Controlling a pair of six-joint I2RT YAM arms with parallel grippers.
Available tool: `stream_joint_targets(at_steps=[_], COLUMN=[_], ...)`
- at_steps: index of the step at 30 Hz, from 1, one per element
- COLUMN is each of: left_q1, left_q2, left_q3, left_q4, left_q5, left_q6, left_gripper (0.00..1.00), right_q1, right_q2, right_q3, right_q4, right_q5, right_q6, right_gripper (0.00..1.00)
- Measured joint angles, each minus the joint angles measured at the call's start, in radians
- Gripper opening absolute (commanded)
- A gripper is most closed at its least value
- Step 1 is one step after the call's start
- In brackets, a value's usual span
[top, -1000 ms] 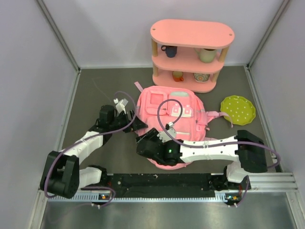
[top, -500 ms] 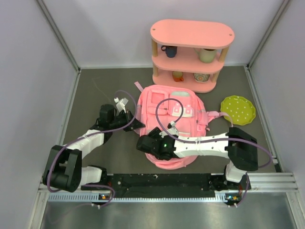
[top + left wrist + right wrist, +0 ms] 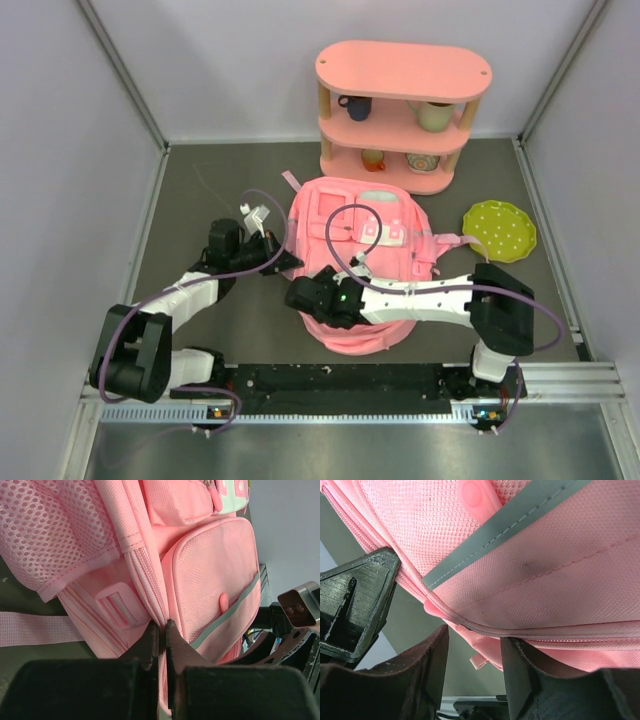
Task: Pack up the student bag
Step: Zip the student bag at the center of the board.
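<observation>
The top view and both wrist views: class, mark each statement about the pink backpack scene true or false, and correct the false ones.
1. The left gripper is shut on a seam of the student bag. True.
2. The green plate lies on top of the bag. False: it lies on the table beside the bag.
3. The right gripper is open at the bag's edge. True.
4. The pink shelf is empty. False: its tiers hold cups, among them a dark mug.
</observation>
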Motion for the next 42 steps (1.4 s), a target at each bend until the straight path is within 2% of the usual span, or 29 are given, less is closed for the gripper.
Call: stream_joint_targets(at_steps=[11,20,28,32,42], left_q1=[0.0,-0.007,-0.122,-0.143,-0.195], left_q2=[-0.023,-0.106,-0.224,-0.261,-0.38], left_q3=[-0.002,-0.066,-0.118,-0.167,-0.245], left_q4=[0.012,0.072,0.08,0.108,0.111], left_q5=[0.004,-0.02,-0.143,-0.171,-0.15], left_q6=[0.01,-0.018,-0.012,-0.008,-0.012], left_gripper=[0.0,0.0,0.0,0.0,0.0], right_q1=[0.0,0.015,0.016,0.016,0.01], right_q2=[-0.063,-0.127,-0.177,-0.182,-0.384], right_q3=[-0.024,-0.059,-0.141,-0.164,-0.316], right_q4=[0.007,0.023,0.034,0.032,-0.054], right_q5=[0.015,0.04,0.029,0.023,0.035], right_q6=[0.0,0.0,0.001,0.001,-0.002], right_gripper=[0.46,0.49,0.49,0.48,0.48])
